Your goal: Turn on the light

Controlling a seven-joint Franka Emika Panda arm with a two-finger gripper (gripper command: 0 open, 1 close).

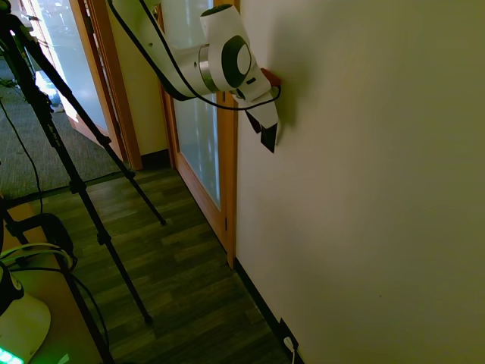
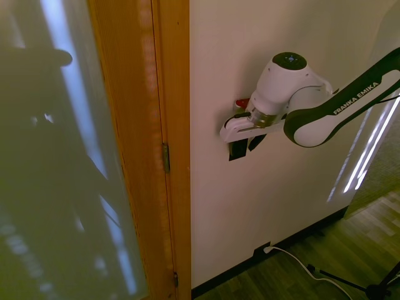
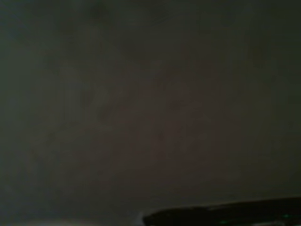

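Note:
My gripper is pressed up against the cream wall, just right of the wooden door frame. In the second exterior view the gripper hangs under the white hand, and a small dark upright rectangle lies against the wall there. I cannot tell whether that rectangle is the switch plate or part of the gripper. No ceiling light is in view. The wrist view is only a dark blur of wall seen from very close.
A wooden frame with frosted glass stands beside the gripper. Low on the wall is a dark outlet plate with a white cord running over the wood floor.

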